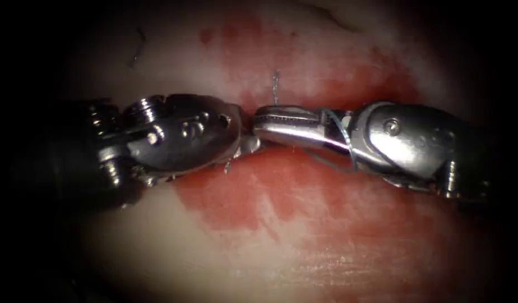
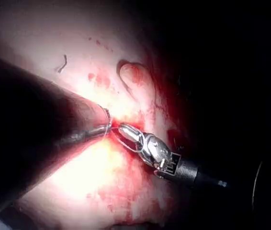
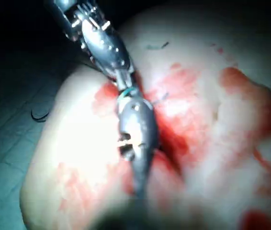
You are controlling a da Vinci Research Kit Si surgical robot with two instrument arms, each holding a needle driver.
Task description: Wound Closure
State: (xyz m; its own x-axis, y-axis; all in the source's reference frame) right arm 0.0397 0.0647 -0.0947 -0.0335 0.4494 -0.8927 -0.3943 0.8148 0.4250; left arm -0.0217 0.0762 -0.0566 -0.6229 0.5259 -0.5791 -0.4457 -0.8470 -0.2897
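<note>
While the right tool [image 1: 259, 124], jaws pressed together with thread [image 1: 342, 137] looped around them, meets the left tool [image 1: 236, 134], whose jaw state cannot be told, tension should stay gentle over the tissue [image 1: 270, 252].

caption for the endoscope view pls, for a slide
Left tool and right tool meet tip to tip over the red-stained tissue, thread looped around the right tool.

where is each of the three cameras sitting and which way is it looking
Endoscope view: above and in front of the tissue, looking down at the left tool and right tool meeting tip to tip, thread looped around the right tool.
Left wrist view: rides the left arm, looks along its dark shaft towards the right tool.
Right wrist view: rides the right arm, looks along its own tool to the left tool.
All share both tools and red fluid.
</note>
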